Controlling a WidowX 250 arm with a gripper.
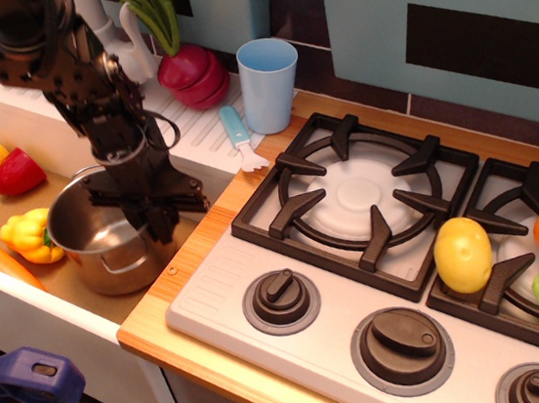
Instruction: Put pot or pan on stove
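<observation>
Observation.image shows the black gripper (154, 219) clenched on the right-hand rim of the stainless-steel pot (107, 236), which tilts in its grasp, apparently raised a little, over the sink (6, 140) left of the counter. From the claw, the stove (374, 248) lies to the right. Its nearer grate (357, 196) stands bare, so I judge the coming move to be a carry rightward over the wooden counter edge (171, 317).

Black robot arm (57, 70), looped cables, dark fingers (159, 220).
</observation>
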